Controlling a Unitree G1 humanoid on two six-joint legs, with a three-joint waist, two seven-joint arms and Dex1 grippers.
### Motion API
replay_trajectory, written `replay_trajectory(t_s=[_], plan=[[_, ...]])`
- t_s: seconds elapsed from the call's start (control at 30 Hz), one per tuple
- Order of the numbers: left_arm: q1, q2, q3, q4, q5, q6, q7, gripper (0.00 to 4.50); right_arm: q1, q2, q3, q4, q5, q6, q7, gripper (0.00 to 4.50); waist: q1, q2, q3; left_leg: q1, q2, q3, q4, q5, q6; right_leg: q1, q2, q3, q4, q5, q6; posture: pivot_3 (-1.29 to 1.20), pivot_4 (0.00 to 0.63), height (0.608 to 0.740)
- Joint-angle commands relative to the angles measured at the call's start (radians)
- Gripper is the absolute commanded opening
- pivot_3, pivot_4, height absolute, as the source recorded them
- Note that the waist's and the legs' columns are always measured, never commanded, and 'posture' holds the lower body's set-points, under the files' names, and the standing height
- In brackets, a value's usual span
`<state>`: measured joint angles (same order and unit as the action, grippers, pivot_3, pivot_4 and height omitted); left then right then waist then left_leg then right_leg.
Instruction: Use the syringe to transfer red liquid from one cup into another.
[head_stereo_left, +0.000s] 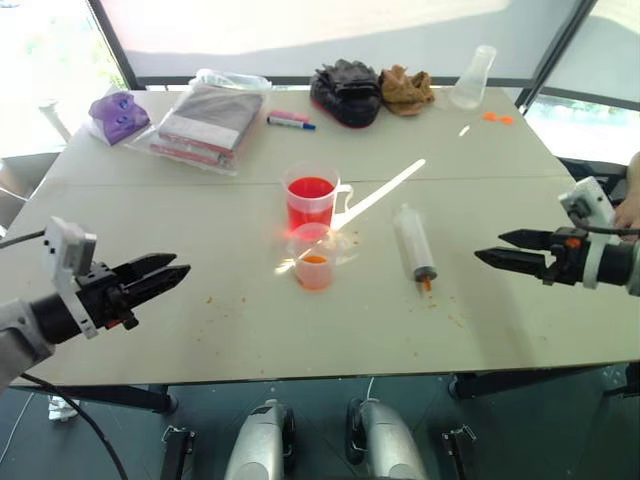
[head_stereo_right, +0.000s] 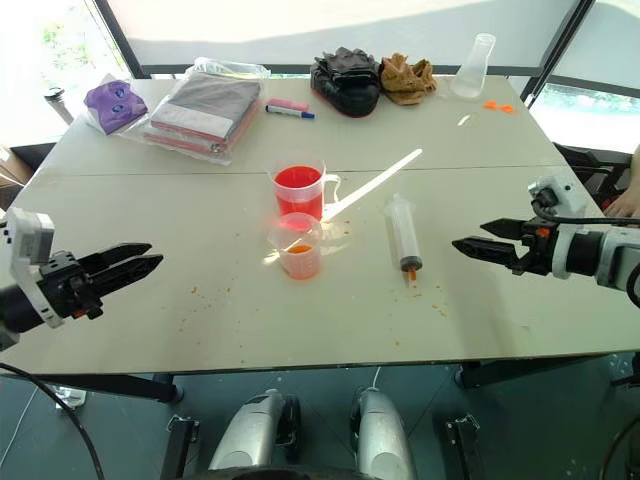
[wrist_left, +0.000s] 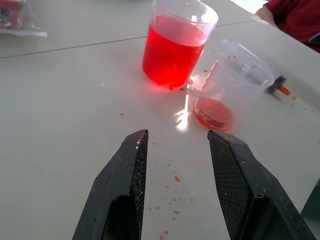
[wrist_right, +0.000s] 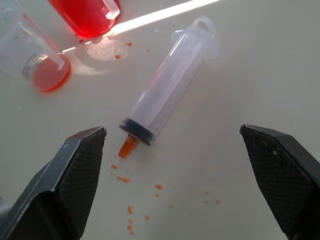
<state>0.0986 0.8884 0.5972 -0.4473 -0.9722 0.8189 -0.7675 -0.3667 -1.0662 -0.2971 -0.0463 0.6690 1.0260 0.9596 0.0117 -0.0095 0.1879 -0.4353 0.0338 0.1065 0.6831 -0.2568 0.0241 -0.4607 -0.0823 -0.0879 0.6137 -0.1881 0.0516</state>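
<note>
The clear syringe (head_stereo_left: 413, 245) lies flat on the table (head_stereo_left: 150, 220), right of the cups, its orange tip toward the front edge. A handled beaker (head_stereo_left: 311, 199) holds red liquid, and just in front of it stands the shorter cup (head_stereo_left: 313, 257) with a little orange-red liquid at its bottom. My right gripper (head_stereo_left: 492, 248) hovers open to the right of the syringe (wrist_right: 167, 90), pointing at it, nothing between its fingers. Far to the left of the cups, my left gripper (head_stereo_left: 172, 270) is open and empty and points toward the short cup (wrist_left: 227, 90) and the beaker (wrist_left: 175, 47).
Orange drops dot the table around the cups and syringe tip. Along the far edge lie a purple object (head_stereo_left: 119, 116), a bagged cloth (head_stereo_left: 207, 124), two marker pens (head_stereo_left: 290, 120), dark and tan gloves (head_stereo_left: 370, 92) and a conical flask (head_stereo_left: 474, 78). A person's red sleeve (wrist_left: 295, 20) shows beyond the table.
</note>
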Motion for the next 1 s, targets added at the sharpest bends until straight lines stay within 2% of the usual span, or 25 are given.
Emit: replay_trajectory(t_s=[0.03,0.1,0.27,0.33,0.43,0.6,0.77,1.0], plan=[[-0.074,0.063,-0.047,0.046,0.052,-0.050,-0.078,1.90,-0.089,-0.010,0.023,0.024,-0.016,0.008,-0.026,4.50,0.000,0.000,0.000,0.000,0.000,0.000,0.000,0.000,0.000,0.000,0.000,0.000,0.000,0.000,0.000,0.00,0.150,0.740],[-0.162,0.116,-0.093,0.104,0.068,-0.065,-0.147,1.90,-0.197,0.000,0.051,0.061,0.005,0.099,-0.052,4.50,0.000,0.000,0.000,-0.001,0.000,0.001,0.000,0.000,0.000,-0.001,0.000,0.000,0.000,0.000,0.000,0.00,0.150,0.740],[-0.470,0.224,-0.270,0.259,0.107,-0.094,-0.367,1.90,-0.513,0.018,0.260,0.149,0.012,0.424,-0.062,4.50,-0.002,0.001,0.001,-0.007,0.000,0.001,0.000,0.001,0.000,-0.007,0.001,0.000,0.001,0.001,-0.002,0.00,0.150,0.740],[-0.562,0.228,-0.350,0.284,0.137,-0.112,-0.439,1.90,-0.607,0.057,0.339,0.205,-0.016,0.477,-0.075,4.50,-0.004,0.001,0.000,-0.007,0.000,0.001,0.000,0.001,0.000,-0.007,0.001,0.000,0.000,0.001,-0.002,0.00,0.150,0.740],[-0.697,0.147,-0.445,0.298,0.171,-0.134,-0.443,1.90,-0.707,0.128,0.424,0.293,-0.041,0.485,-0.063,4.50,-0.003,0.001,0.001,-0.008,-0.001,0.003,-0.001,0.000,0.001,-0.007,0.001,0.000,0.000,0.002,-0.001,0.00,0.150,0.740],[-0.727,0.049,-0.499,0.229,0.163,-0.126,-0.432,1.90,-0.824,0.244,0.556,0.519,-0.142,0.463,-0.077,4.50,-0.003,0.000,0.001,-0.008,-0.002,0.004,0.000,0.001,0.002,-0.007,0.001,0.000,0.001,0.004,0.004,0.00,0.150,0.740],[-0.686,-0.018,-0.500,0.185,0.179,-0.136,-0.384,1.90,-0.899,0.358,0.699,0.792,-0.309,0.286,-0.048,4.50,-0.009,0.000,0.001,-0.008,-0.002,0.003,0.001,0.001,0.002,-0.006,0.002,0.000,0.001,0.005,0.005,0.00,0.150,0.740],[-0.572,-0.046,-0.449,0.105,0.164,-0.125,-0.304,1.90,-0.976,0.552,0.704,1.129,-0.472,0.057,-0.043,4.50,-0.033,0.000,0.000,-0.007,-0.002,0.003,0.001,0.003,-0.002,-0.006,0.002,0.000,0.003,0.006,0.007,0.00,0.150,0.740]])
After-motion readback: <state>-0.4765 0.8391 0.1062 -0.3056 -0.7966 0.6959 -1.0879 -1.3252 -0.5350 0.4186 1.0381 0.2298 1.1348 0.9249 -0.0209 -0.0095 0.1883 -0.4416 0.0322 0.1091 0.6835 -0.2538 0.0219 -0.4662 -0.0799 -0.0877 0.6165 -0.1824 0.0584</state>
